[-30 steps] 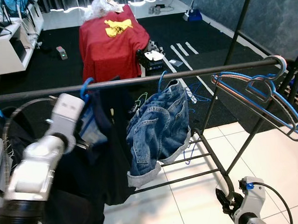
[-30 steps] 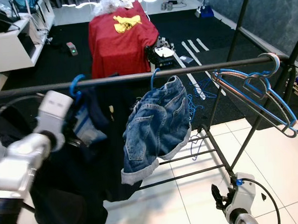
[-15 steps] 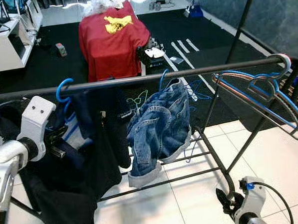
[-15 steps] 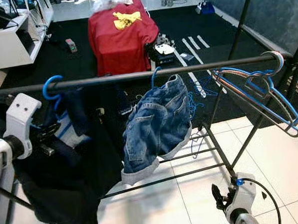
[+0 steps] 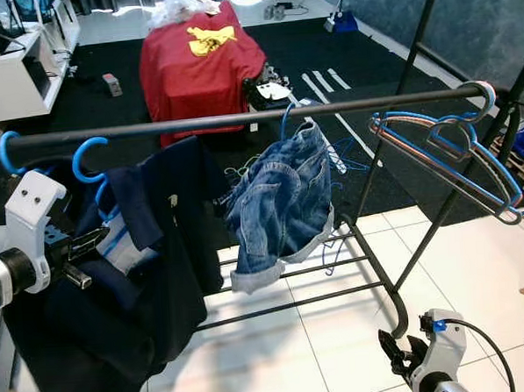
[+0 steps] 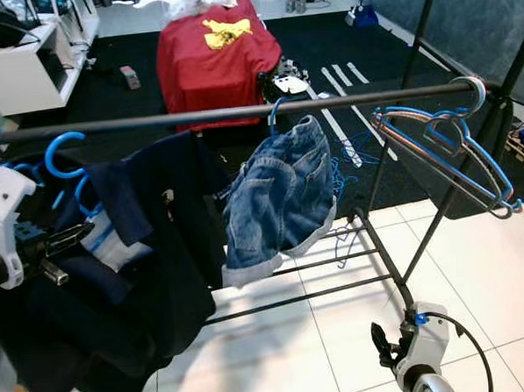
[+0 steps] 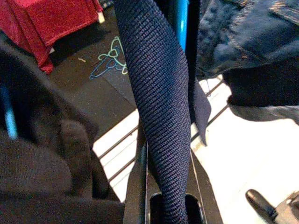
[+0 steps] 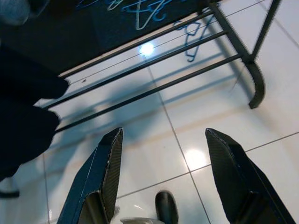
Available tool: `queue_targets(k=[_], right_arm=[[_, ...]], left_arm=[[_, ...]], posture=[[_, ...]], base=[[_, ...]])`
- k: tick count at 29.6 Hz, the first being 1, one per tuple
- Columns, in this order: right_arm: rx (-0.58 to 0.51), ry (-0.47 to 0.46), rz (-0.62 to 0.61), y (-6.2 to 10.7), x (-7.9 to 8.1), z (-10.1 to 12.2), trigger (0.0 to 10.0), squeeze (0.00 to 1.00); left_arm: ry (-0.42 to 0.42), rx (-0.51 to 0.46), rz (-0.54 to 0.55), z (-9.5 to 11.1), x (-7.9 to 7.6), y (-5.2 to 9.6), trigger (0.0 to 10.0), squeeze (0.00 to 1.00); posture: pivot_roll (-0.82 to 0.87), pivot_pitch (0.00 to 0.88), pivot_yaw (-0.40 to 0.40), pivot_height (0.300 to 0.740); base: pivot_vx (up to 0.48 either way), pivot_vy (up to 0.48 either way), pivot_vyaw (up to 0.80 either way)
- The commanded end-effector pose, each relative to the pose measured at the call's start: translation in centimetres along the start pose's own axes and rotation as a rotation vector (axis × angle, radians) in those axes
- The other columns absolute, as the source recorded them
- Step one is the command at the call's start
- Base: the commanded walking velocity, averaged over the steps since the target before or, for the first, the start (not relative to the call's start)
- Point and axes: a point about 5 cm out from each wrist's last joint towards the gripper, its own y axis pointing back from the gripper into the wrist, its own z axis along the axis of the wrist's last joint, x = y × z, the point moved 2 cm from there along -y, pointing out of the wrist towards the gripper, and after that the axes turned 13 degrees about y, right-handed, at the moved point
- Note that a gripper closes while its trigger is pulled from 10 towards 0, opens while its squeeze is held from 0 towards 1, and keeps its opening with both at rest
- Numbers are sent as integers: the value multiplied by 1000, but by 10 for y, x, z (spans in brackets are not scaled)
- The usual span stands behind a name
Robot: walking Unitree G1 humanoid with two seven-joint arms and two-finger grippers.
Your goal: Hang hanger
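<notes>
A black clothes rail runs across in front of me. A blue hanger hook sits free just below its left part and carries a navy garment. My left gripper is beside that garment, below the rail, and is shut on a fold of it. In the left wrist view the navy fabric passes between the fingers, with the blue hanger behind it. Denim shorts hang on another blue hanger mid-rail. My right gripper hangs low over the tiles, open with nothing between its fingers.
Several bare blue and pink hangers hang at the rail's right end. The rack's lower bars cross near the floor. Loose hangers lie on the dark carpet behind. A red-covered table and a white cabinet stand farther back.
My left arm has drawn back to the left. The blue hook and navy garment have moved left with it. The right arm has shifted a little.
</notes>
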Motion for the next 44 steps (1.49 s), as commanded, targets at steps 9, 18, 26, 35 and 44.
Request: queue_targets(k=[9,18,26,35,44], right_arm=[[-123,34,90,-2,0,32,10000,0],[-511,232,555,29,42,170,10000,0],[-770,293,838,71,101,229,10000,0],[-856,269,867,83,117,252,10000,1000],[-836,469,730,76,119,268,10000,0]], left_arm=[[-4,-32,-173,4,-30,-5,10000,0],[54,-70,-408,16,-79,-21,10000,0],[211,-104,-429,37,-121,-60,10000,0],[270,-144,-463,63,-135,-73,10000,0],[268,-150,-500,96,-139,-73,10000,0]], posture=[[-55,104,-2,740],[-57,108,-2,740],[-44,104,-7,740],[-39,101,-4,740],[-31,101,-2,740]], base=[[-373,0,0],[-276,0,0],[0,0,0],[0,0,0],[0,0,0]])
